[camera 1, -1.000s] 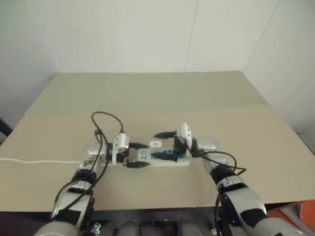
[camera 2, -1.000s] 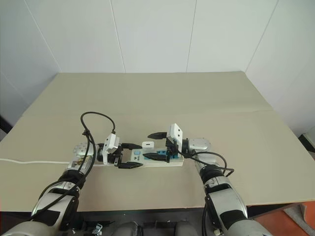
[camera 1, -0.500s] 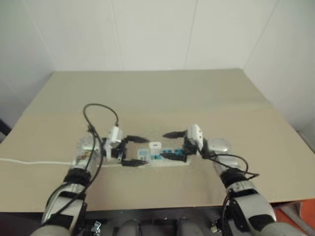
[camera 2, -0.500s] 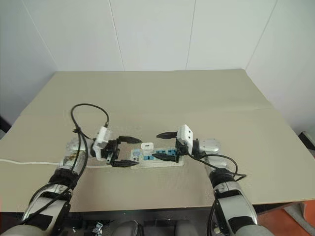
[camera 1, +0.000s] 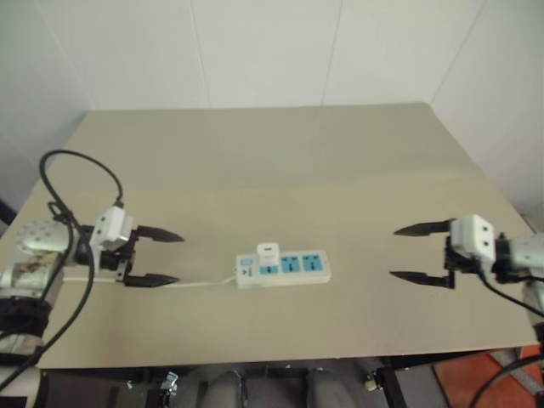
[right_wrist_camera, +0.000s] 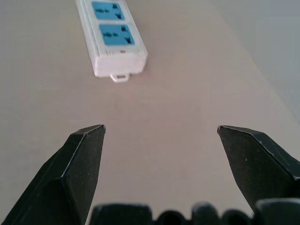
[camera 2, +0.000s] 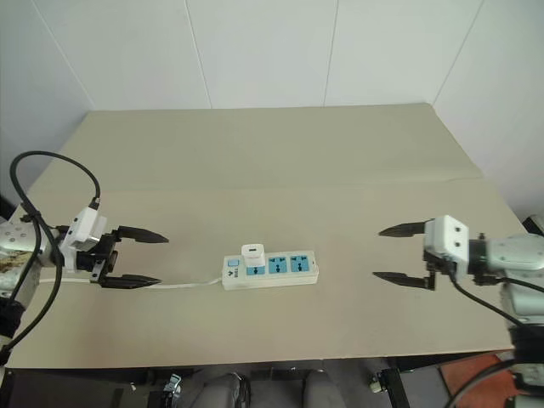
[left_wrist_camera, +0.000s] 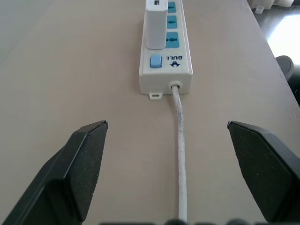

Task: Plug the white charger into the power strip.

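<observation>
Now boxy white charger (camera 2: pixel 252 253) seated in glossy power strip (camera 2: pixel 280 268), both fingers spread, empty.

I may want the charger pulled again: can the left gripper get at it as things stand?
Probably yes: the left gripper is open, and only bare table and the cord lie before the white charger.

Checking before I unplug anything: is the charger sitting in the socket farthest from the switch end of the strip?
No, the white charger stands in the socket right beside the blue switch of the power strip.
</observation>
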Controlling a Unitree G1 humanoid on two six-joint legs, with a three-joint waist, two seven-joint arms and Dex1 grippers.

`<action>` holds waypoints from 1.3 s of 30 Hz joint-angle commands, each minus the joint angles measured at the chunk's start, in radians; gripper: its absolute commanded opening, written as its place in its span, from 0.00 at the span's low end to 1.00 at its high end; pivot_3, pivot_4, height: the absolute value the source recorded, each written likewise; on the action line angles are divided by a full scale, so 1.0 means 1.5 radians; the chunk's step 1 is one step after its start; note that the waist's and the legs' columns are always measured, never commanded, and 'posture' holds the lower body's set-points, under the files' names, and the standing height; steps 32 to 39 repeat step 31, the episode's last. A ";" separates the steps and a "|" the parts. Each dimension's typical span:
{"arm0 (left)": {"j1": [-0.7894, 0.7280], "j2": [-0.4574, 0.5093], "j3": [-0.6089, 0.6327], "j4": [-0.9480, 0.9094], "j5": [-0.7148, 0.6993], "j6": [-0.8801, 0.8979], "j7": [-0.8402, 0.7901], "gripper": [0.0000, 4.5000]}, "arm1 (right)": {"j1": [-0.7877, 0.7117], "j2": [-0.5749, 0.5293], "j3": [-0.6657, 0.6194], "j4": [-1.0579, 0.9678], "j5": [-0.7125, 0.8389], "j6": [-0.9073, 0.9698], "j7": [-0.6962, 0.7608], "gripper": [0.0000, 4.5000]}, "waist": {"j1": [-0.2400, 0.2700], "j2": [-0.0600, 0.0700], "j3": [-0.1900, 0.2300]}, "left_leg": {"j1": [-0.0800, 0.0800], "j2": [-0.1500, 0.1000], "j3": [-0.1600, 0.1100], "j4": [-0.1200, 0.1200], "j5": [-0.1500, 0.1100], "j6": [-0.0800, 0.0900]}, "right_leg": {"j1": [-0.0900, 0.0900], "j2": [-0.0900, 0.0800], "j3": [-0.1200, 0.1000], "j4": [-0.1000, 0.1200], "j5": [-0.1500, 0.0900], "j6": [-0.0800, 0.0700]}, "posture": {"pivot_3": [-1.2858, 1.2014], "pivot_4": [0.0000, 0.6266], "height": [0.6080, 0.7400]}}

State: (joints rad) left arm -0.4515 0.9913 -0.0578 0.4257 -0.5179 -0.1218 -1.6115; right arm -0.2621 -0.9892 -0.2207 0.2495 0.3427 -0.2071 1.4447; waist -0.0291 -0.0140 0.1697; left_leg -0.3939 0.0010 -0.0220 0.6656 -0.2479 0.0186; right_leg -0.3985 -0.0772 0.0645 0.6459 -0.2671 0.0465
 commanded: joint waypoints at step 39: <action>-0.024 -0.068 0.036 -0.029 0.077 0.032 0.048 1.00 | 0.132 -0.048 -0.099 -0.140 0.056 0.130 -0.068 1.00 | 0.008 -0.001 0.001 | 0.000 0.001 0.001 0.002 0.000 0.000 | 0.001 0.001 0.000 0.001 0.000 0.000 | 0.52 0.24 1.00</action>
